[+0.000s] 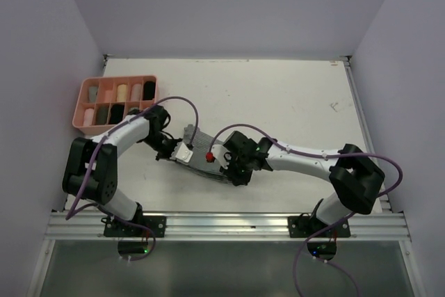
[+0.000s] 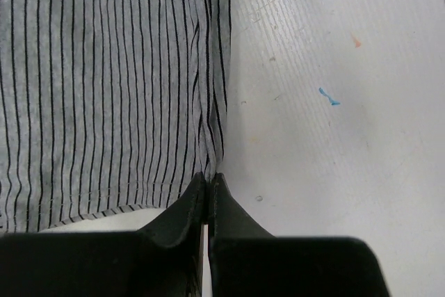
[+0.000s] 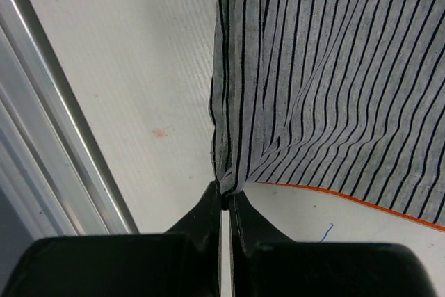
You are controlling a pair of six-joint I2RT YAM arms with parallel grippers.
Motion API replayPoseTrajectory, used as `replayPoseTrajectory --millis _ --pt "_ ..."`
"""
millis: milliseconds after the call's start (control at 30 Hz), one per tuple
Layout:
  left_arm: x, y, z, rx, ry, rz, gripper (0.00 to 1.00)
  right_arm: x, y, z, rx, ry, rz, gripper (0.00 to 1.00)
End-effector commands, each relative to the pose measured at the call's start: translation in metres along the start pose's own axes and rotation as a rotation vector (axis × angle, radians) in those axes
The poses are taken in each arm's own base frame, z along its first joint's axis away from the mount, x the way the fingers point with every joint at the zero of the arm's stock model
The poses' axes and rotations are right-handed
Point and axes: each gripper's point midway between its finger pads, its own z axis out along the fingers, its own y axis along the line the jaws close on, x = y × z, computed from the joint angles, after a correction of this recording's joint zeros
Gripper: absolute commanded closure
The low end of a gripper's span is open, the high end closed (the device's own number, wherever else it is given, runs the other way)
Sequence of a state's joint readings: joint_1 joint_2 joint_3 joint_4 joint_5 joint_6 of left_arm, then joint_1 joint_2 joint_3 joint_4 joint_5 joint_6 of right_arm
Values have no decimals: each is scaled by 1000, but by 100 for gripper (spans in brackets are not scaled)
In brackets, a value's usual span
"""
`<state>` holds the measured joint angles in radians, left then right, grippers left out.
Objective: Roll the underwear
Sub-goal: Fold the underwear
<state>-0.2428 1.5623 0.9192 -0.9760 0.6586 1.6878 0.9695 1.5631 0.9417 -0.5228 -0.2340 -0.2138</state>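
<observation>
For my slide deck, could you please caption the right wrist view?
Right pincer shut on a corner of the grey striped underwear, white table beneath.

You are looking at a robotics lab test cell, not a home; your white worktop [image 1: 292, 102] is boxed in by plain pale partition walls [image 1: 229, 5]; an aluminium extrusion rail [image 1: 229, 222] runs along its near edge, with the left arm [image 1: 104, 165] and right arm [image 1: 306, 158] bolted there; purple cables [image 1: 179, 98] loop loose; a blue pen mark [image 2: 327, 95] flecks the scuffed surface.
</observation>
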Motion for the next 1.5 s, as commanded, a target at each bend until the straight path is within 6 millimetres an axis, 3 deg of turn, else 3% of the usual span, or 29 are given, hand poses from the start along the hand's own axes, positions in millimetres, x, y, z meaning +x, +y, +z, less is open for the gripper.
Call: replayPoseTrajectory --millis 0,67,367,733,767,1067,1300,1467 --pt "-15 3 -13 32 -54 9 100 -3 14 -8 -102 -33 78 100" --pt "-14 -1 -15 74 -53 -9 100 -4 13 -13 -134 -42 108 100" --pt "-21 13 -22 144 -96 -65 100 -11 21 -15 -273 -41 184 100" --pt "-18 73 -36 81 -60 -132 100 -22 5 -27 -432 -86 370 100" --pt "-23 85 -41 55 -72 -130 100 -24 4 -29 -455 -101 383 100" --pt "-25 152 -41 -13 -124 -196 100 -36 -41 -46 -549 -252 629 100" --pt "-2 194 -15 -40 -126 -291 100 -30 -84 -33 -658 -314 883 100" --pt "17 207 7 -60 -101 -353 100 -25 -114 -25 -725 -344 1018 100"
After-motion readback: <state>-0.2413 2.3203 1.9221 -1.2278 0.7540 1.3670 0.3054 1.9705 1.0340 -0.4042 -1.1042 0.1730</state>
